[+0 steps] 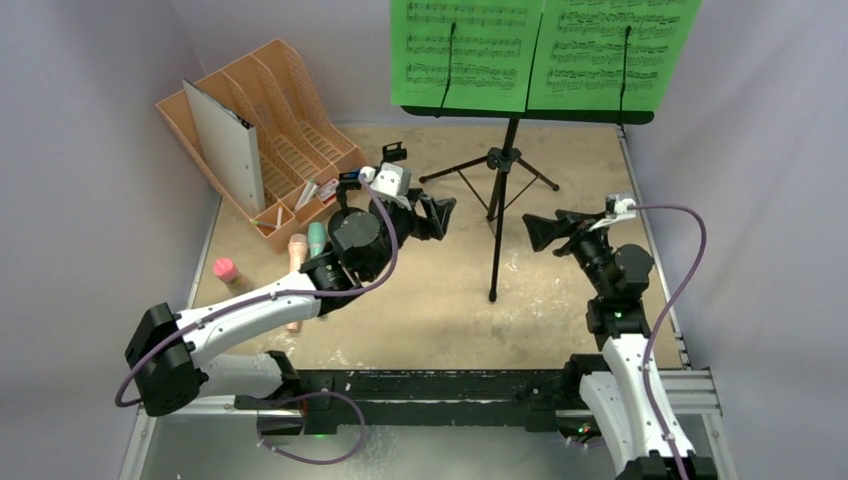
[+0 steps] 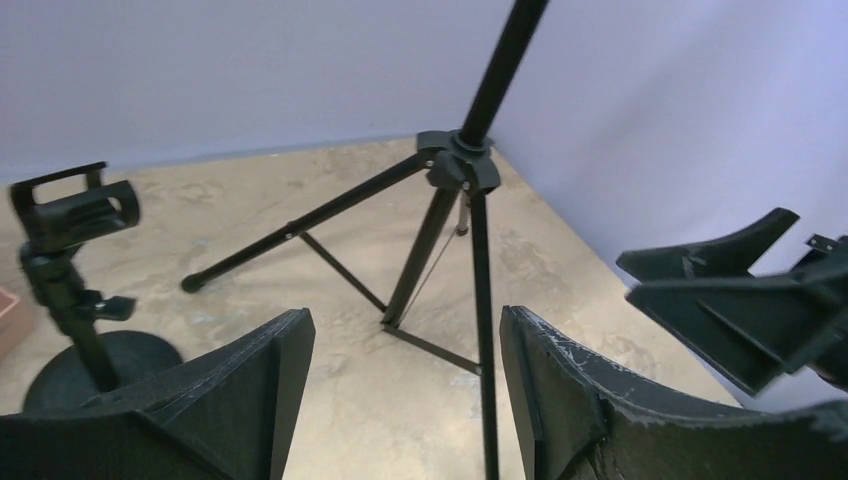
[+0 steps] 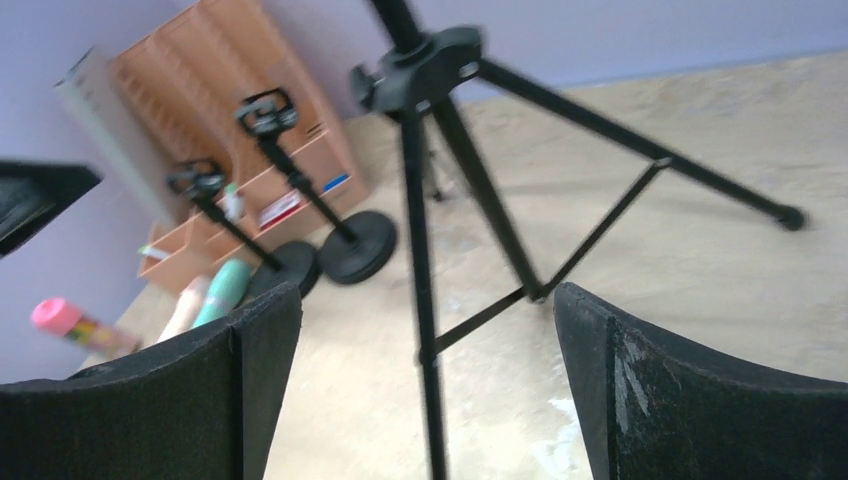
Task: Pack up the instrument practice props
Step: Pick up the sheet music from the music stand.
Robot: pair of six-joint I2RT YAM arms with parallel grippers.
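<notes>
The black tripod (image 1: 505,160) stands mid-table and carries a desk with two green sheet-music pages (image 1: 465,50) at the top. My left gripper (image 1: 445,218) is open just left of its pole, and my right gripper (image 1: 533,233) is open just right of it; neither touches it. In the left wrist view the left gripper (image 2: 405,330) frames a tripod leg (image 2: 480,300). The right gripper (image 3: 428,300) also frames a leg (image 3: 420,300). Two clip poles (image 3: 265,110) (image 3: 195,180) stand by the rack. Teal (image 1: 316,238) and pink (image 1: 297,250) microphones lie beneath my left arm.
An orange slotted file rack (image 1: 290,150) with a grey binder (image 1: 225,130) stands at the back left. A pink-capped item (image 1: 226,270) lies near the left edge. Walls close in on three sides, and the tripod's legs (image 1: 455,170) spread over the middle.
</notes>
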